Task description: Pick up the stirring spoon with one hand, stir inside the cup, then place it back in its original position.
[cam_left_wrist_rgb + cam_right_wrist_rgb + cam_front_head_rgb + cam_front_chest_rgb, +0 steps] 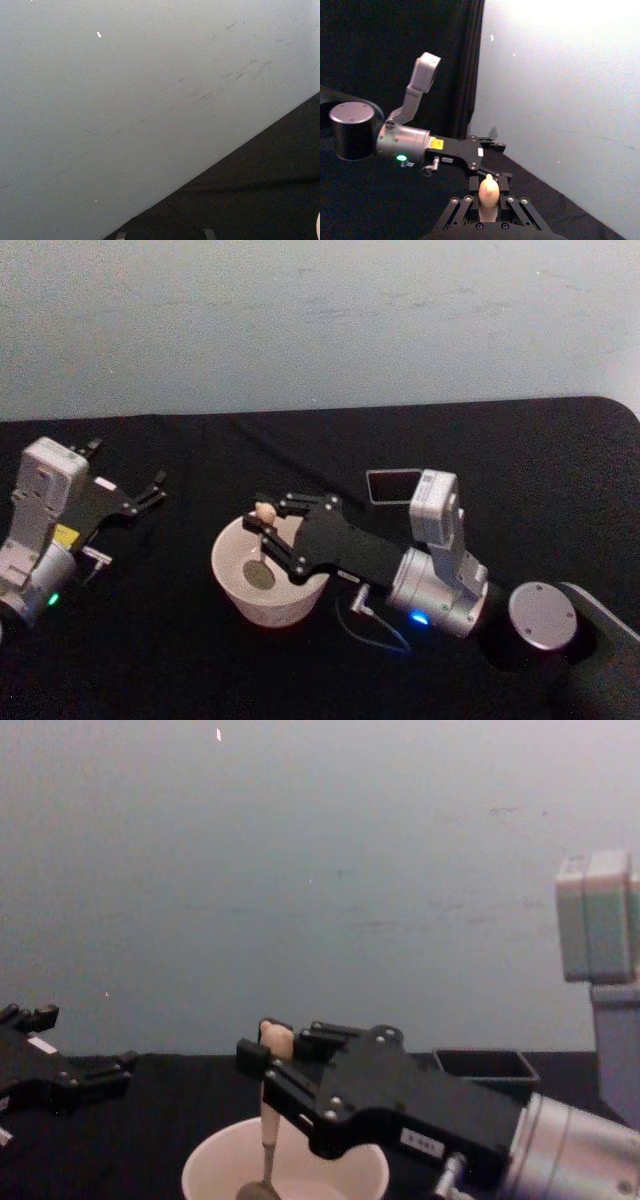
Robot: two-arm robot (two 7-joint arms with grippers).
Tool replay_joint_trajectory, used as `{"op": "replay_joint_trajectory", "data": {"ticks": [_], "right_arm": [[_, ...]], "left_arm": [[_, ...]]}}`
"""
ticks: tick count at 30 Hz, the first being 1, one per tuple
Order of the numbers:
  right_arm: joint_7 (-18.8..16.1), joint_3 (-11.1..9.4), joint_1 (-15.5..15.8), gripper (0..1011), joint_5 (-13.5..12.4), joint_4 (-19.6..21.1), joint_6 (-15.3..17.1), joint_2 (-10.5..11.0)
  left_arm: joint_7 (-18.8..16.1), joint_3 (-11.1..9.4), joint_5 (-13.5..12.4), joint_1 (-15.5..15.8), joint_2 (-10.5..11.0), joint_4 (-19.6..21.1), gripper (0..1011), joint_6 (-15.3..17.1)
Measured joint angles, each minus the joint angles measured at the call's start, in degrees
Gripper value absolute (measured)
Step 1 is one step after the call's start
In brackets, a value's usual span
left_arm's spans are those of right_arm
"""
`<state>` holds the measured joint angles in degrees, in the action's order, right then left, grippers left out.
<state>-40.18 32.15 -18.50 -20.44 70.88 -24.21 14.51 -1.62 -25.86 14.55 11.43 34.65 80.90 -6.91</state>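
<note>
A black table (150,660) stands against a pale grey wall (320,320).

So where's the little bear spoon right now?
In the head view the stirring spoon stands in the cup near the middle of the table, bowl down inside, its bear top pinched by the jaws of the right gripper.

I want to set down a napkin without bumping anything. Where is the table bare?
Bare table runs along the wall behind the cup and holder, and in front between the open left tool and the cup. It is crowded over the cup, where the right tool grips the spoon.
</note>
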Motion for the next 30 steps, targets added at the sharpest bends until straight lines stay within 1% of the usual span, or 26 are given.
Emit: {"op": "replay_joint_trajectory", "data": {"ticks": [2, 6, 12, 14, 22, 30], "right_arm": [[0.6, 0.0, -1.1, 214, 0.4, -1.5, -0.2, -0.9], [1.6, -0.2, -2.5, 214, 1.2, -3.9, -0.7, -2.0], [2.9, -1.0, -3.9, 214, 2.2, -6.6, -1.2, -2.8], [3.1, -1.3, -4.1, 214, 2.4, -7.0, -1.2, -2.8], [3.2, -2.1, -4.0, 214, 2.3, -6.9, -1.0, -2.8], [2.9, -3.1, -3.1, 214, 0.8, -4.8, -0.2, -2.5]], "left_arm": [[0.0, 0.0, 0.0, 0.0, 0.0, 0.0, 1001, 0.0], [0.0, 0.0, 0.0, 0.0, 0.0, 0.0, 1001, 0.0], [0.0, 0.0, 0.0, 0.0, 0.0, 0.0, 1001, 0.0], [0.0, 0.0, 0.0, 0.0, 0.0, 0.0, 1001, 0.0], [0.0, 0.0, 0.0, 0.0, 0.0, 0.0, 1001, 0.0], [0.0, 0.0, 0.0, 0.0, 0.0, 0.0, 1001, 0.0]]}}
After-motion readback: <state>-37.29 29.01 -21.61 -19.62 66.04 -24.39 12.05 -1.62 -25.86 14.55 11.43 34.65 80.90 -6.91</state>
